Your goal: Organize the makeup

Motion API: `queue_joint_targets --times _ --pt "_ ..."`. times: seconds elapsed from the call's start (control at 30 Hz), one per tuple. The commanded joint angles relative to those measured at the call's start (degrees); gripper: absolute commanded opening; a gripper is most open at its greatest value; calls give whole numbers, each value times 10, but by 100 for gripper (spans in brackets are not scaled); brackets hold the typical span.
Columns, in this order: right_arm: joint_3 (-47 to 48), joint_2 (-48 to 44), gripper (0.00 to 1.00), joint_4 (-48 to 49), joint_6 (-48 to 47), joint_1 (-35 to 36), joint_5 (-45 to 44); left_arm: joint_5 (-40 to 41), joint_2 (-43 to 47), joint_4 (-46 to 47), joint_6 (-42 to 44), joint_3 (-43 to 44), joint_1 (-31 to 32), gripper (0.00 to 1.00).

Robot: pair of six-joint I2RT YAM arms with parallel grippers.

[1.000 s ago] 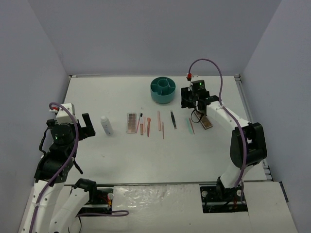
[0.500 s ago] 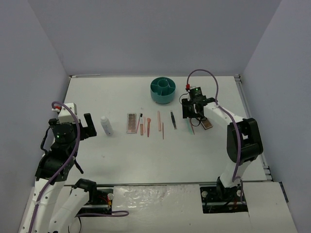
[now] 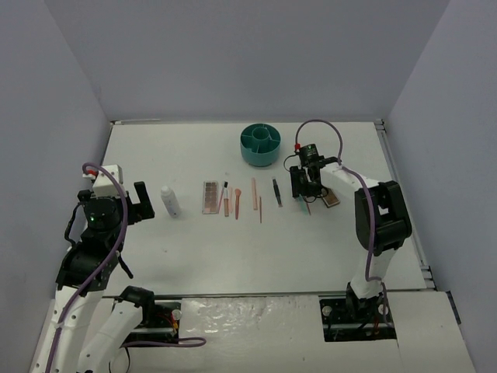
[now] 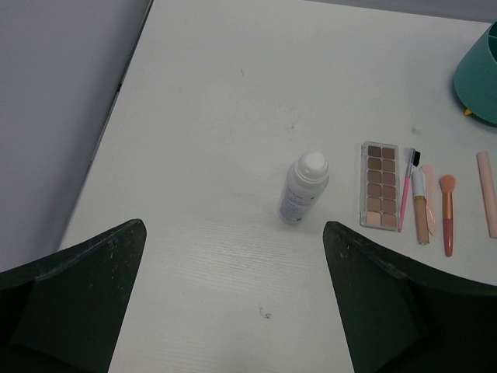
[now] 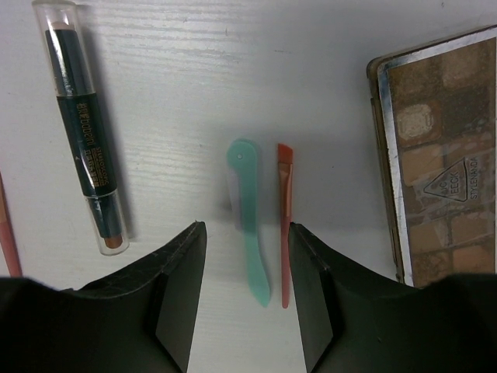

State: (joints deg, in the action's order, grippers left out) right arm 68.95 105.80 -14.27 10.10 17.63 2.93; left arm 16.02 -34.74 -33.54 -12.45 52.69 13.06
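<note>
The makeup lies in a row across the table. My right gripper (image 3: 303, 189) is open and low over a green stick (image 5: 250, 221) and a thin orange brush (image 5: 284, 225); its fingers (image 5: 178, 295) straddle both without touching. A brown palette (image 5: 439, 155) lies just right of them, and a dark tube (image 5: 85, 128) to the left. My left gripper (image 4: 233, 233) is open and empty, short of the white bottle (image 4: 303, 189). Beyond the bottle lie a pink palette (image 4: 380, 184) and pink and orange sticks (image 4: 447, 214).
The round teal divided cup (image 3: 260, 144) stands at the back, just behind the row and left of my right arm. Grey walls close in the table (image 3: 194, 249) on the left, back and right.
My right gripper has moved from beside the teal cup toward the near side and come down over the green stick. The left arm has barely moved.
</note>
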Motion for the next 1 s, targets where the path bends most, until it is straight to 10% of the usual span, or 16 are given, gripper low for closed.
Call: queue_joint_targets --times 0.0,0.97 --pt "38 8 43 -20 -12 2 -19 -5 -2 34 -1 12 2 97" --pt "98 75 37 -64 -21 20 -50 -2 7 31 -2 12 5 97"
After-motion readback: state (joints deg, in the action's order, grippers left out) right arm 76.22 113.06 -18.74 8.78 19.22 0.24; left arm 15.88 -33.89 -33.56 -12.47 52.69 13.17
